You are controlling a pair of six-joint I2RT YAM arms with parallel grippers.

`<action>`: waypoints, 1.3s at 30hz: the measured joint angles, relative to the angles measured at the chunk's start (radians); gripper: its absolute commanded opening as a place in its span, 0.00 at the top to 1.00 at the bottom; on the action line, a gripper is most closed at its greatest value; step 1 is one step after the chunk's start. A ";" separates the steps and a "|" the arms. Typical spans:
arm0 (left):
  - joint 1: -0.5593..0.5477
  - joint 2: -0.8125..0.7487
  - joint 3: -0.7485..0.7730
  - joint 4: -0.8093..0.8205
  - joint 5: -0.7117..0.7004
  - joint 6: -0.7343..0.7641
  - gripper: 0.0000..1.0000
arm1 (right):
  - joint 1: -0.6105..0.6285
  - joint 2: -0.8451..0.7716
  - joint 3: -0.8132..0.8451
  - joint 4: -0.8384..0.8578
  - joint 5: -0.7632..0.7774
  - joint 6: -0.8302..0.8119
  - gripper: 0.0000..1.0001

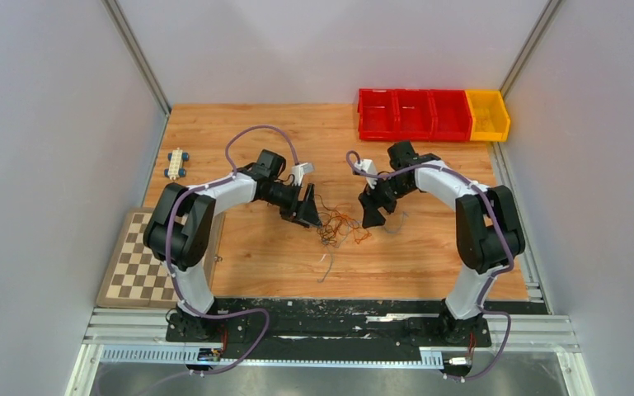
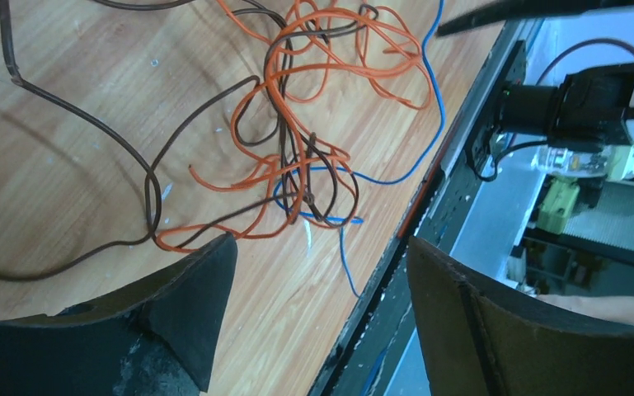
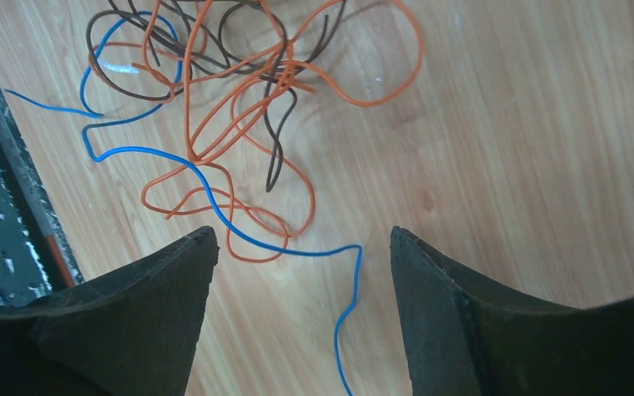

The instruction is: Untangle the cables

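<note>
Seen from above, the left gripper [image 1: 307,211] and right gripper [image 1: 373,214] flank the cables [image 1: 342,228], a small knot of thin wires lying mid-table [image 1: 429,264]. The left wrist view shows that gripper's fingers spread and empty, with orange loops [image 2: 297,177] and a brown wire [image 2: 91,122] interlaced just beyond. In the right wrist view the fingers are likewise apart and hold nothing, while a blue wire [image 3: 297,253] threads through the orange. No strand looks separated, so the untangling appears barely begun.

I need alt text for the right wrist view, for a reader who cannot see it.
A loose tangle of orange, dark brown and blue cables lies on a wooden table. Below it, the right gripper stands open and holds nothing; one blue wire trails down between its black fingers.
</note>
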 measured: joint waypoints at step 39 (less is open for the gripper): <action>0.185 0.059 -0.082 -0.084 -0.179 -0.010 1.00 | -0.427 -0.337 0.542 0.116 -0.031 0.401 1.00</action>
